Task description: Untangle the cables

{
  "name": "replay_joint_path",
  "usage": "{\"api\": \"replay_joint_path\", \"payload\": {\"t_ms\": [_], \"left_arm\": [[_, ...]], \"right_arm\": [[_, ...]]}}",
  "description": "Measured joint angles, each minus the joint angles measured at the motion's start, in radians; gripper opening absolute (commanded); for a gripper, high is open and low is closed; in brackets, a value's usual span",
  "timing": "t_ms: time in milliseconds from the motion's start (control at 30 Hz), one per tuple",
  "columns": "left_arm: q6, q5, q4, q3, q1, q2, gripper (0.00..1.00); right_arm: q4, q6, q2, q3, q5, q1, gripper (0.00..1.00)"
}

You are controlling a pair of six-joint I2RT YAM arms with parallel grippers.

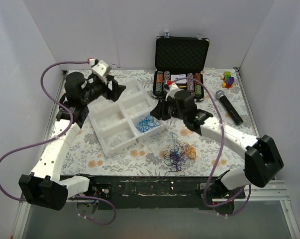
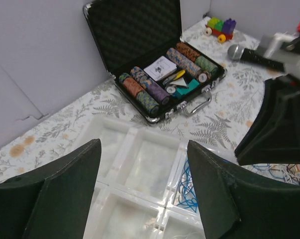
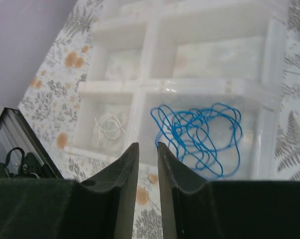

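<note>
Your right hand (image 3: 148, 149) hangs nearly shut, empty, by the blue wire coil (image 3: 197, 132) in the white plastic tray (image 3: 271, 59); left hand (image 2: 144, 144) wide open, empty. Thin multicoloured cables (image 1: 179, 153) tangle on the desk (image 1: 115, 159), lower centre: light, limp, so pinch one outer loop.

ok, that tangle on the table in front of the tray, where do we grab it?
Grip the orange loop on the right edge of the tangle, coming straight down. It bulges clear of the purple and dark strands knotted in the middle, so a pinch can likely take one wire alone. The pile lies flat, so a sideways approach would probably just shove it.
</note>
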Motion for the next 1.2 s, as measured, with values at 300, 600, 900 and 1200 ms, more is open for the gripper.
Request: {"api": "replay_joint_path", "payload": {"t_ms": [300, 600, 900, 1200], "left_arm": [[-0.050, 0.085, -0.047, 0.026, 0.079, -0.023, 0.70], [-0.015, 0.107, -0.065, 0.016, 0.079, -0.031, 0.70], [0.009, 0.107, -0.048, -0.016, 0.079, -0.058, 0.71], [0.024, 0.107, -0.029, -0.031, 0.080, -0.085, 0.72]], "right_arm": [[0.196, 0.132, 0.320, 0.096, -0.336, -0.119, 0.18], [0.118, 0.133, 0.465, 0.232, -0.454, -0.122, 0.16], [-0.112, 0.045, 0.631, 0.413, -0.432, -0.120, 0.14], [-0.301, -0.055, 0.703, 0.472, -0.348, -0.108, 0.29]]}}
